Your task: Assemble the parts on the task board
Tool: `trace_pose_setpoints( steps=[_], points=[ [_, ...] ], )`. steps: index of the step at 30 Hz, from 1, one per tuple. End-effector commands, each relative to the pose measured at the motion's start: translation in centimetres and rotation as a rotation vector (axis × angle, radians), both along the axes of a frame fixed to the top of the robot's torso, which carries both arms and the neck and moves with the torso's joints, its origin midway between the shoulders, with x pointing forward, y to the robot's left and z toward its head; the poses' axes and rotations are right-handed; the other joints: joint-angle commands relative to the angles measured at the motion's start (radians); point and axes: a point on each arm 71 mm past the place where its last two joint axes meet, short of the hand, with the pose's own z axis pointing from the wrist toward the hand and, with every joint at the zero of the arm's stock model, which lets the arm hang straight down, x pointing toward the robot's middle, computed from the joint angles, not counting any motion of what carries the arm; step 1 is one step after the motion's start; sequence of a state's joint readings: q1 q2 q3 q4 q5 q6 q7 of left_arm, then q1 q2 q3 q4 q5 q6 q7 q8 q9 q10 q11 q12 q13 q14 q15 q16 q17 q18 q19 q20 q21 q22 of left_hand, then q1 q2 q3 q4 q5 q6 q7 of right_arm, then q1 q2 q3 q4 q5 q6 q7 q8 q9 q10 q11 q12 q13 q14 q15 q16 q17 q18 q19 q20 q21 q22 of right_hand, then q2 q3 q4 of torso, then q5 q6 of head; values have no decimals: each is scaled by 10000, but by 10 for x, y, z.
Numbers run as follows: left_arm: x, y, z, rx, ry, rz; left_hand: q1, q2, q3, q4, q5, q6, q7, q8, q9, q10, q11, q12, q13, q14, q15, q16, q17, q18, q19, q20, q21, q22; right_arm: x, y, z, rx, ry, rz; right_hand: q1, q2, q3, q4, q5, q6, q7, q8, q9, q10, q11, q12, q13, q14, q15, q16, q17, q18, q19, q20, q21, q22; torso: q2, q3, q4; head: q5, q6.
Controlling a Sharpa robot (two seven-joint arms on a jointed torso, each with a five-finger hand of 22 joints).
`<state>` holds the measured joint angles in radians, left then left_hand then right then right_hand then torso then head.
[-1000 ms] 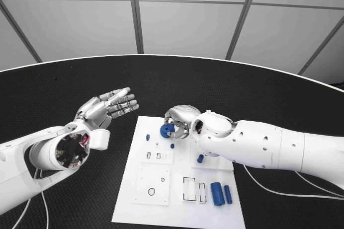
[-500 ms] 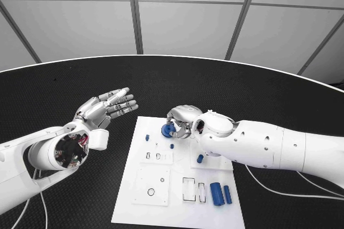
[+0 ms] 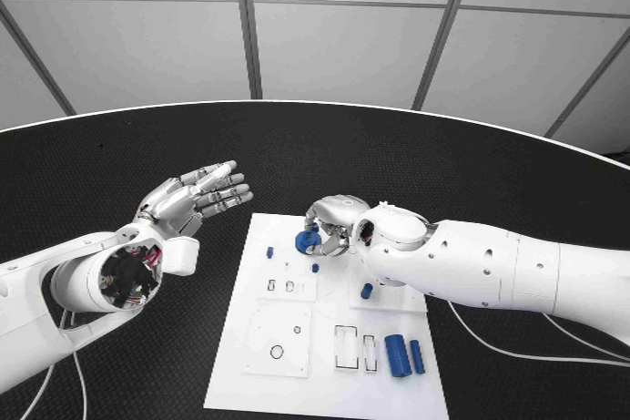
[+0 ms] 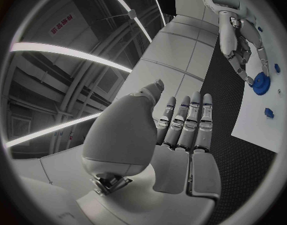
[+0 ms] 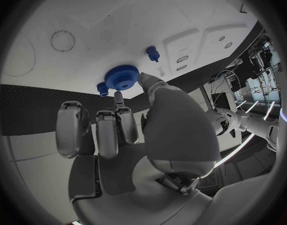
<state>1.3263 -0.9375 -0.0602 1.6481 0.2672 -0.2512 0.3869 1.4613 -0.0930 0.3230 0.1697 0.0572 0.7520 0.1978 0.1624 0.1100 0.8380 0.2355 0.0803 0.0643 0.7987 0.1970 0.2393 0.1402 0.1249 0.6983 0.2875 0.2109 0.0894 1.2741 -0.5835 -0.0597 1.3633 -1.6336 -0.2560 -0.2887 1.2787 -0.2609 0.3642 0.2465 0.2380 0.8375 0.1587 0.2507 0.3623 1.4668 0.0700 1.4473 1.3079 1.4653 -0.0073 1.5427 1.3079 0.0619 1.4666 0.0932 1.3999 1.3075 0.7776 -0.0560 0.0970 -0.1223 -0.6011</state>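
- My right hand pinches a blue gear between my thumb and a fingertip, at the far end of the white task board.
- My other right fingers stay curled, just above the board.
- A small blue peg stands on the board just past the gear.
- Two long blue parts lie side by side at the near end of the board, well apart from my right hand.
- My left hand is wide open, thumb side up, above the black table, beside the board, holding nothing.
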Motion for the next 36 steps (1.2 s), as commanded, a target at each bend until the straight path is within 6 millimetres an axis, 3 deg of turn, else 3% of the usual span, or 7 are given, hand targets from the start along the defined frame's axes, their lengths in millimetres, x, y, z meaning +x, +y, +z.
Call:
trace_pose_setpoints(
  steps=[1, 11, 20, 22, 28, 32, 36],
  points=[
    [0, 0, 0, 3, 5, 2, -69, -8, 5, -34, 3, -75, 852, -45, -13, -52, 20, -38, -5, -51, 34, -67, 11, 142, 66, 34, -48, -10, 0, -1, -1, -21, 85, -16, 17, 110, -91, 8, -66, -21, 24, -27, -11, -6, 54, -17, 1300, 931, 73, 69, 2026, -99, 27, 86, 19, 675, 6, -4, -5, 15, -12],
    [0, 0, 0, 11, 16, 9, -80, -8, 5, -31, 0, -113, 857, -57, -20, -58, 25, -42, -6, -51, 34, -67, 11, 142, 66, 33, -48, -11, 2, -6, -1, 23, 71, -155, 129, 242, -168, 18, 43, 104, 8, -34, -12, 4, 42, -5, 1317, 932, 63, 73, 2033, -103, 36, 85, 33, 701, -5, 4, -4, 18, -17],
    [2, 2, -1, 23, 8, 62, -97, -6, 12, -32, 0, -151, 867, -75, -28, -74, 31, -54, -8, -53, 38, -70, 11, 141, 67, 34, -50, -16, -9, -21, 13, 1578, -805, -41, 290, 358, -114, 23, 614, 284, -15, -85, -34, 79, 14, 78, 1409, 931, 43, 73, 2027, -112, 61, 67, 63, 756, -33, 39, -52, 10, 25],
    [2, 3, -1, 26, 6, 75, -97, -6, 12, -32, 0, -151, 867, -75, -28, -74, 31, -54, -8, -53, 38, -70, 11, 141, 67, 34, -50, -16, -12, -28, 15, 1871, -816, -90, 316, 369, -91, 12, 636, 302, -17, -85, -35, 78, 12, 76, 1407, 930, 40, 71, 2023, -111, 59, 66, 60, 754, -34, 23, -48, -50, 38],
    [5, 4, -1, 41, 0, 128, -103, -4, 20, -37, 0, -140, 869, -78, -28, -80, 34, -59, -8, -54, 40, -71, 12, 141, 68, 34, -51, -19, -26, -77, 20, 2797, -502, -583, 341, 308, -89, -12, 677, 339, -23, -90, -37, 47, 7, 36, 1369, 915, 37, 48, 1956, -96, 28, 62, 8, 700, -91, 74, -110, -80, 25],
    [7, 5, -2, 40, -10, 137, -104, -2, 24, -39, 1, -125, 869, -76, -26, -82, 34, -61, -8, -54, 40, -71, 12, 141, 68, 34, -52, -20, -33, -112, 23, 3292, -548, -771, 498, 250, -15, -95, 677, 383, -26, -128, -56, -94, -1, -143, 1196, 878, 20, -11, 1808, -33, -110, 51, -216, 469, -119, 109, -134, -271, 74],
    [10, 5, -3, 42, -19, 154, -103, 1, 28, -42, 1, -117, 868, -76, -25, -83, 34, -62, -8, -54, 41, -72, 12, 141, 68, 34, -52, -21, -39, -146, 23, 3676, -443, -1024, 619, 158, -2, -149, 557, 386, -30, -192, -87, -143, 1, -218, 1128, 869, 15, -27, 1779, -14, -162, 45, -301, 395, -169, 195, -211, -382, 64]
  ],
)
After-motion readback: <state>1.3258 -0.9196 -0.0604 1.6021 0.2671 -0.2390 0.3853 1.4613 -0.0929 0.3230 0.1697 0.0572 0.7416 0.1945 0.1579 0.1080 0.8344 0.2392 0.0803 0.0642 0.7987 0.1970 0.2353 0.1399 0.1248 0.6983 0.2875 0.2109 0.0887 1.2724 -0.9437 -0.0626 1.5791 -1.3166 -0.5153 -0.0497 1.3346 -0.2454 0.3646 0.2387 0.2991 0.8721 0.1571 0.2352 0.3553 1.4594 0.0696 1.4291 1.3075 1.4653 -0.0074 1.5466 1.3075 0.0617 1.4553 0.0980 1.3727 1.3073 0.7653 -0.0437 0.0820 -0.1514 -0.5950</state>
